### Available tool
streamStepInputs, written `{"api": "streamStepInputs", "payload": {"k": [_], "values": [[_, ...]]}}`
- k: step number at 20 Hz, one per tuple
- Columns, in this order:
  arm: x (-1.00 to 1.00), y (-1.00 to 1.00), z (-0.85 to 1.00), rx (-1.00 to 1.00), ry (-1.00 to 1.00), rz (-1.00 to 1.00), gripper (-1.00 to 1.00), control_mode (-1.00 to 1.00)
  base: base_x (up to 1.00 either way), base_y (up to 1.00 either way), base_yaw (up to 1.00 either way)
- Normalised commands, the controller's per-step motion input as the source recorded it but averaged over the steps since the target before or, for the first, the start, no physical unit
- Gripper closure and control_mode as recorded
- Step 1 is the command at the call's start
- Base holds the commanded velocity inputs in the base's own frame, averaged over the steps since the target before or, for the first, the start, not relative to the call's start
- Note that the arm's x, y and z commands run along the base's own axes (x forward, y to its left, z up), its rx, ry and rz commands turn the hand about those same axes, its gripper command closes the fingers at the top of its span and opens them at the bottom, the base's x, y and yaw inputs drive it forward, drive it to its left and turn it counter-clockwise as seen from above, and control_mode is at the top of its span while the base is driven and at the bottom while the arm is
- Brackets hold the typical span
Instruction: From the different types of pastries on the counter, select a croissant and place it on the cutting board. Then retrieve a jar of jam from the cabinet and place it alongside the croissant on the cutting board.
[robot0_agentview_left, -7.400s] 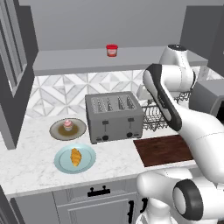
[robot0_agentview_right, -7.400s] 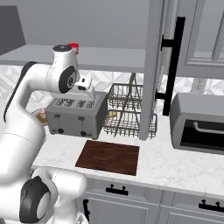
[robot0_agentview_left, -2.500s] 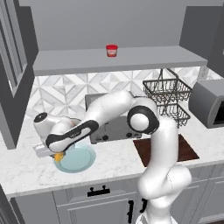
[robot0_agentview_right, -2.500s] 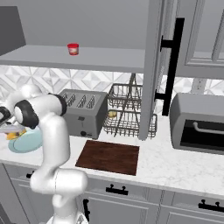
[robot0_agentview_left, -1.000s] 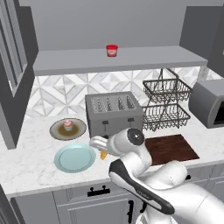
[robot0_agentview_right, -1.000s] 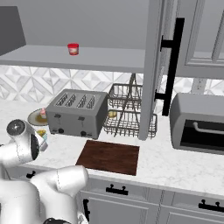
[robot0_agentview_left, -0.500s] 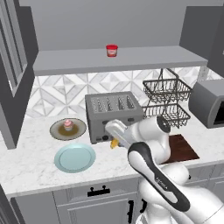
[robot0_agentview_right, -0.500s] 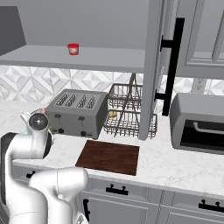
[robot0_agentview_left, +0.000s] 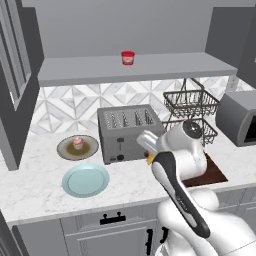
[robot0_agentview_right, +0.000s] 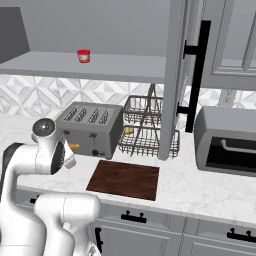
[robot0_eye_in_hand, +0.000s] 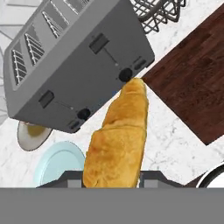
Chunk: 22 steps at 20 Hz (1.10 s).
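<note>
My gripper (robot0_eye_in_hand: 112, 176) is shut on the golden-orange croissant (robot0_eye_in_hand: 118, 135), which sticks out in front of the hand. It hangs above the counter (robot0_agentview_left: 30, 192) in front of the toaster, just left of the dark reddish-brown cutting board (robot0_eye_in_hand: 192, 92). In the base views a bit of the croissant (robot0_agentview_left: 149, 159) (robot0_agentview_right: 74, 146) peeks out beside my white hand. The cutting board (robot0_agentview_right: 125, 179) (robot0_agentview_left: 214, 172) is bare. The pink-frosted cupcake (robot0_agentview_left: 77, 142) sits on a brown plate. The red jar of jam (robot0_agentview_left: 128, 57) (robot0_agentview_right: 83, 55) stands on the cabinet shelf (robot0_agentview_left: 150, 67).
A grey toaster (robot0_agentview_left: 129, 132) stands right behind the hand. A light-blue plate (robot0_agentview_left: 85, 180) lies at the front left, without anything on it. A wire basket rack (robot0_agentview_right: 147, 127), an open cabinet door (robot0_agentview_right: 177, 75) and a toaster oven (robot0_agentview_right: 227, 142) are to the right.
The arm has swung right from the blue plate with the croissant, past the toaster's front, and now holds it near the cutting board's left edge.
</note>
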Motion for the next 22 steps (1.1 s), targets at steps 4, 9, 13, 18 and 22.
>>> {"api": "streamStepInputs", "payload": {"k": [4, 9, 13, 18, 22], "values": [[-0.25, -0.97, -0.37, -0.10, -0.03, -0.03, 1.00, -1.00, 0.00, 0.00, 0.00], [-0.28, -1.00, -0.39, -0.10, -0.04, 0.00, 1.00, -1.00, 0.00, 0.00, 0.00], [-0.19, -0.82, -0.32, -0.08, -0.03, 0.00, 1.00, -1.00, 0.00, 0.00, 0.00], [0.00, -0.27, -0.52, -0.25, 0.00, 0.00, 1.00, -1.00, 0.00, 0.00, 0.00], [0.02, -0.08, -0.60, -0.19, 0.00, 0.00, 1.00, -1.00, 0.00, 0.00, 0.00]]}}
